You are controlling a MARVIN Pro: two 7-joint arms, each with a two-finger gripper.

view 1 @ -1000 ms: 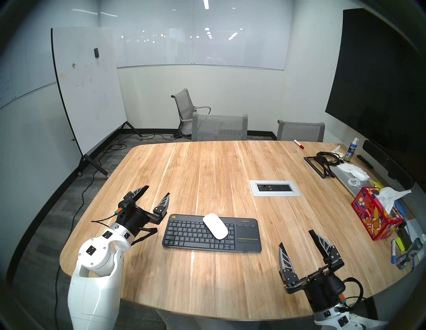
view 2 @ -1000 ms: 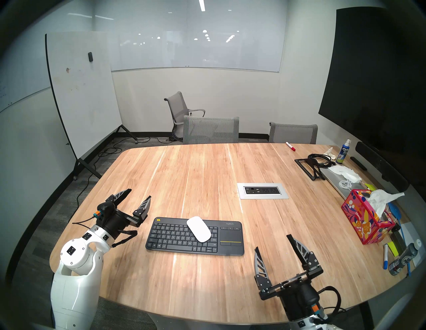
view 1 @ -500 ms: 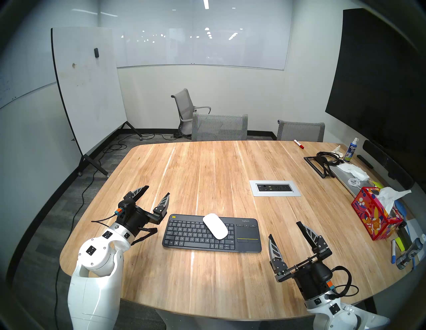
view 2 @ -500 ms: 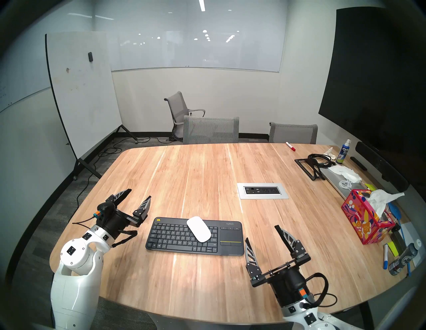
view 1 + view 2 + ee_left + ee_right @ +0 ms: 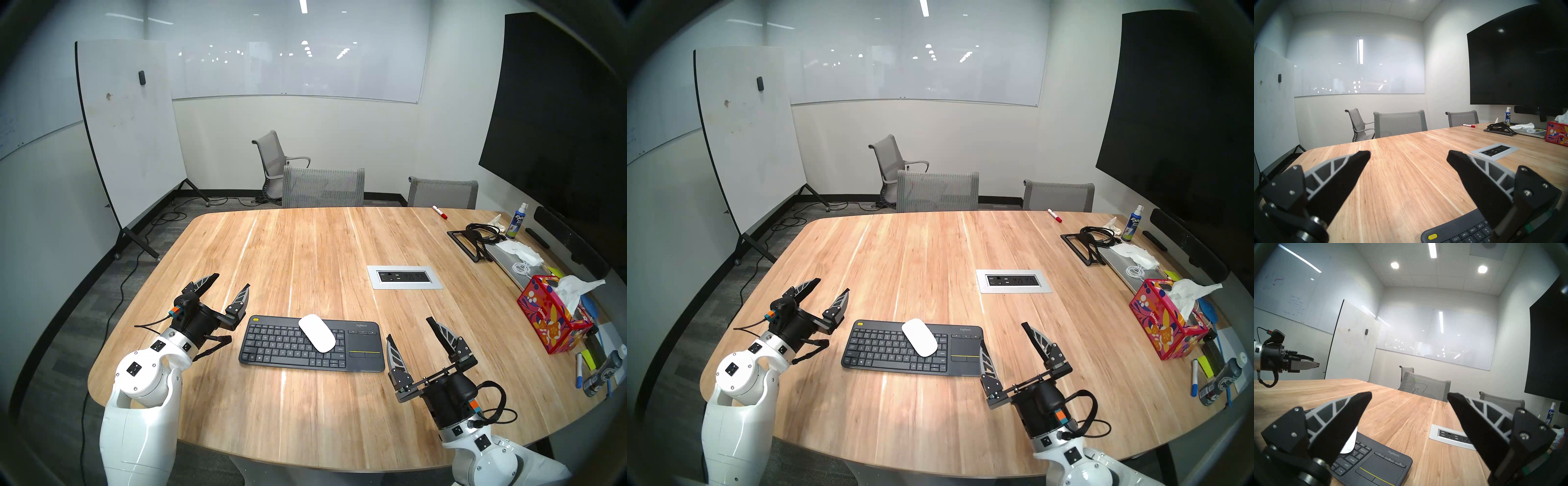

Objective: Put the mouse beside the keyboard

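The white oval mouse (image 5: 317, 333) (image 5: 919, 337) lies on top of the dark grey keyboard (image 5: 271, 342) (image 5: 878, 349), over the keys just left of its touchpad. In the right wrist view only a sliver of the mouse (image 5: 1349, 445) shows behind my left finger, on the keyboard (image 5: 1379, 468). My right gripper (image 5: 410, 328) (image 5: 1003, 334) (image 5: 1409, 395) is open and empty, just right of the keyboard's touchpad end. My left gripper (image 5: 232, 280) (image 5: 832, 285) (image 5: 1408, 153) is open and empty at the keyboard's left end; the keyboard's yellow-button corner (image 5: 1449, 235) shows below it.
A silver power outlet plate (image 5: 403, 277) is set into the wooden table (image 5: 322, 244) beyond the keyboard. At the right edge stand a red tissue box (image 5: 551, 320), markers, a laptop with tissues (image 5: 519, 259), a black stand and a spray bottle (image 5: 515, 222). Grey chairs (image 5: 324, 188) stand behind.
My right gripper has moved left and forward, from the table's near right part to right beside the keyboard's touchpad end. The left arm, mouse and keyboard have not moved.
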